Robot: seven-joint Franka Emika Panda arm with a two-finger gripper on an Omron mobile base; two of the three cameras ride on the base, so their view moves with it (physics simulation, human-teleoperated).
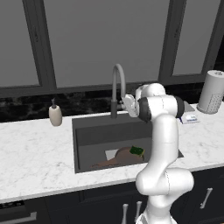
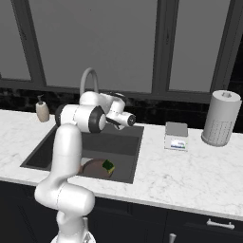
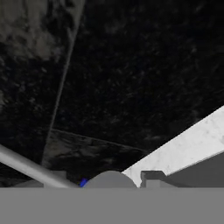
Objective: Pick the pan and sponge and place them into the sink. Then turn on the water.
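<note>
Left base view puts your tool (image 1: 127,103) right beside the faucet (image 1: 117,83) at the sink's (image 1: 83,144) back edge, its grip unreadable.

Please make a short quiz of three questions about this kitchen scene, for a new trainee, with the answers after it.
1. True or false: the pan lies in the sink, and the sponge rests on the pan.
2. Which thing stands on the counter at the sink's left side? A) soap dispenser B) paper towel roll C) kettle
3. Fill in: the gripper is up beside the grey gooseneck ____, behind the basin.

Key
1. True.
2. A, the soap dispenser; the paper towel roll stands far to the right.
3. faucet. No water stream shows under its spout.
</note>
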